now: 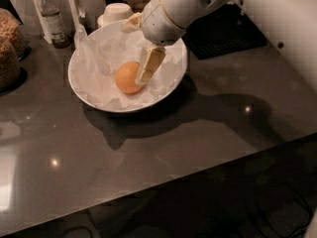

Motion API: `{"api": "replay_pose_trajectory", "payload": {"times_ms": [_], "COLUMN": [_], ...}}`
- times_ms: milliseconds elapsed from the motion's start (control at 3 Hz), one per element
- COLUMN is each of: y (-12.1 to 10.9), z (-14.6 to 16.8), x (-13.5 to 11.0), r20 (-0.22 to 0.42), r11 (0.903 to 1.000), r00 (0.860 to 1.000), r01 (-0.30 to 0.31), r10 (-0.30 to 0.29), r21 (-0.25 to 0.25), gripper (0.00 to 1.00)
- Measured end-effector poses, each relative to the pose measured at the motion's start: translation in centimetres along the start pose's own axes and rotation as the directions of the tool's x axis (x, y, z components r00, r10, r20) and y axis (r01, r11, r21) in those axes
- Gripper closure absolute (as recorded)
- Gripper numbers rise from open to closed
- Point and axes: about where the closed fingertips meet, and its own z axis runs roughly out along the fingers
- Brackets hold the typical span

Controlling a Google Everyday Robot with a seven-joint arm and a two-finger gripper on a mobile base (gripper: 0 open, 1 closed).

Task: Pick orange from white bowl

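Note:
The orange (125, 77) lies on crumpled white paper in the middle of the large white bowl (84, 96). My gripper (137, 51) hangs over the bowl from the upper right, on a thick white arm. One cream finger (149, 63) points down and lies against the orange's right side, covering part of it. The other cream finger (132, 23) sticks out toward the bowl's far rim, well apart from the first. The gripper is open and holds nothing.
A small upturned white bowl (116, 12) and a bottle (50, 19) stand behind the bowl. Jars of brown food (9, 48) are at the left edge. A dark mat (223, 31) lies at the right. The dark counter's front edge runs across the lower right.

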Motion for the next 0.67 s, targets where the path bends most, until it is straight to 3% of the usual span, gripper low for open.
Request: {"api": "replay_pose_trajectory", "payload": {"times_ms": [333,667], "y": [-0.7,0.1], "z": [2.8,5.5], "x": [3.1,6.0], "r20": [-0.020,-0.012], "r11": [0.9950,0.9768], "r00": [0.996,0.979], "r01": [-0.093,-0.204], "r10": [0.092,0.203], "r21": [-0.038,-0.066], "gripper": [0.13,0.15]}}
